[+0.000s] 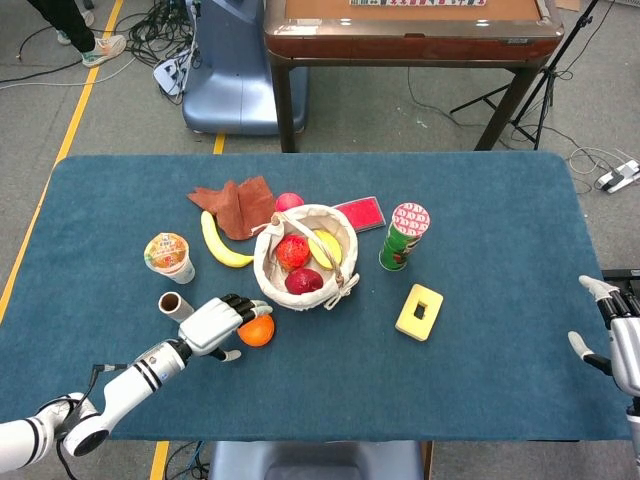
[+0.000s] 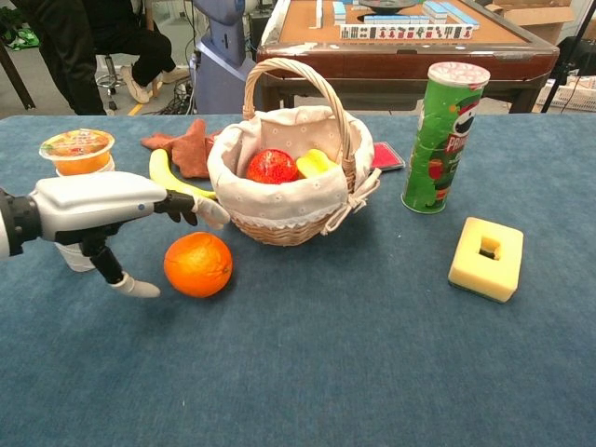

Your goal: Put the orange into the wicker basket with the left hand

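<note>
Orange (image 2: 197, 264) on the table, lower left of frame, just beside the basket (image 1: 303, 258); left hand (image 2: 102, 205) spread over it, holding nothing.
Risk, as I judge it: fingers closing off-centre could roll the fruit away, or knock the paper tube (image 1: 175, 304) or cup (image 1: 168, 256) close by; right hand (image 1: 620, 335) idle and unclenched, lower right; the can (image 2: 440, 136) looks like Pringles; other labels unreadable.

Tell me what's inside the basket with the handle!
Inside the wicker basket are a speckled red fruit, a yellow fruit and a dark red one near the front. The cloth lining and the fruit cover the bottom, so anything underneath stays hidden.
</note>
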Available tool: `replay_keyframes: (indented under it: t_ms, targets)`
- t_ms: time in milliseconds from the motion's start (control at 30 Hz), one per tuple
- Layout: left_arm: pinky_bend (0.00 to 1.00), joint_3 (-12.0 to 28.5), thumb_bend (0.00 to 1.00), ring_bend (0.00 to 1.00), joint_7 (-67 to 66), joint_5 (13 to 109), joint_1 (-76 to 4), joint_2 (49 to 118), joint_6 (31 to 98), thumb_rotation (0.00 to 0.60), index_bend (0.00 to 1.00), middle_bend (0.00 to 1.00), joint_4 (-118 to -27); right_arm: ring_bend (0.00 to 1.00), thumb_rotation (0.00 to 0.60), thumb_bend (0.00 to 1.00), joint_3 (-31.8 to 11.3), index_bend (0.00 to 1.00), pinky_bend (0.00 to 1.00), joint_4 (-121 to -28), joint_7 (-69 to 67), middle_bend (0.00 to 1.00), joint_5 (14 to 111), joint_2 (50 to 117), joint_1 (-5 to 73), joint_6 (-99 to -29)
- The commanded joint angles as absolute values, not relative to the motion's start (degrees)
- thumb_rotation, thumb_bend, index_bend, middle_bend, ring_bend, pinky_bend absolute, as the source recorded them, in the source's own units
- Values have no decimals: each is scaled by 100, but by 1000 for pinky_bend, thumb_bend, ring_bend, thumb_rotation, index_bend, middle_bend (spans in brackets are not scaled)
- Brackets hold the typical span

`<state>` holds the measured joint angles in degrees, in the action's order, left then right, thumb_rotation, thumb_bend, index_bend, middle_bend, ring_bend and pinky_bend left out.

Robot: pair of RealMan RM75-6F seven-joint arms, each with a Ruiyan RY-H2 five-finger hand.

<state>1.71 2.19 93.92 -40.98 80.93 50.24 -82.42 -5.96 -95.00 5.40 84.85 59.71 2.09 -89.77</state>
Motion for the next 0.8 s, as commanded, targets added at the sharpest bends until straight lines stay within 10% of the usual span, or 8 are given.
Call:
replay_keyframes:
  t_ms: [33,500,800]
  targets:
    - [217,211,222,203,181,9258,-4200,8226,4898,600,164,164,-8140,263,600,210,-594,212,399,-9491,530,263,8478,5973,207,-8968]
    - [354,185,222,490,-5,9059,-4248,8673,5112,600,433,444,-7699,263,600,210,-600,212,399,-9458,445,263,8451,5969,174,-8982]
    - [361,249,222,497,88,9226,-4047,8002,5888,600,435,480,-8413,263,600,209,-609,212,399,-9441,405,263,8471,5969,196,-8954]
